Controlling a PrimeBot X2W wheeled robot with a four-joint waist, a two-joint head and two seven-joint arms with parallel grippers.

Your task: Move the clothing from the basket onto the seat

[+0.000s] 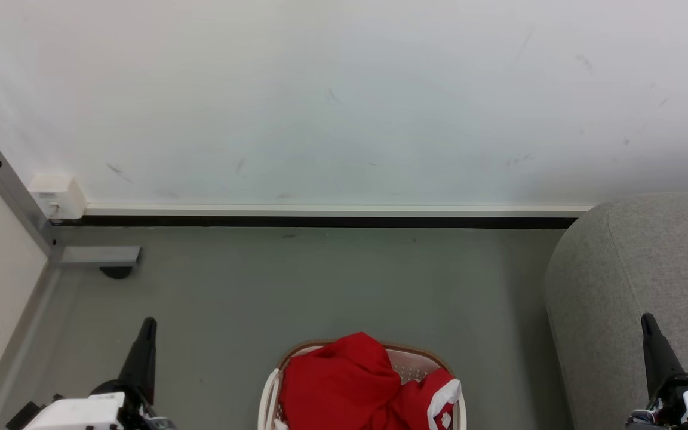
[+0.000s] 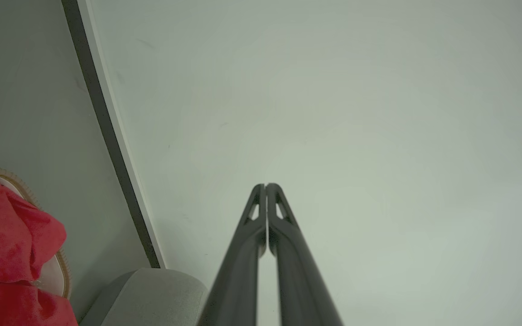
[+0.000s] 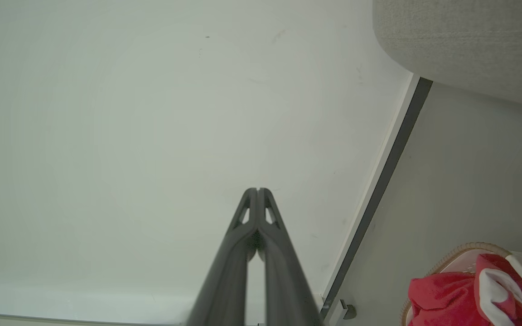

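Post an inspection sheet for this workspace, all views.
Surface: plain grey floor, faint scuffs.
Job's things: bright red fabric clothing heaped in the cream perforated plastic basket with brown rim; large light grey upholstered sofa stands to its right, apart.
Clutter: nothing seen.
Grippers: left gripper and right gripper both shut, fingers together, holding nothing, either side of the basket.
Cables: short wires at both gripper wrists, a bit of lead at the white wall box.
Surroundings: white scuffed wall, black skirting strip, grey metal frame foot and small white box at the left corner.

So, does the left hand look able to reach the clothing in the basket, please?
Probably yes: the clothing heaps above the basket rim, and only floor lies between it and the left hand, which is shut and must open.
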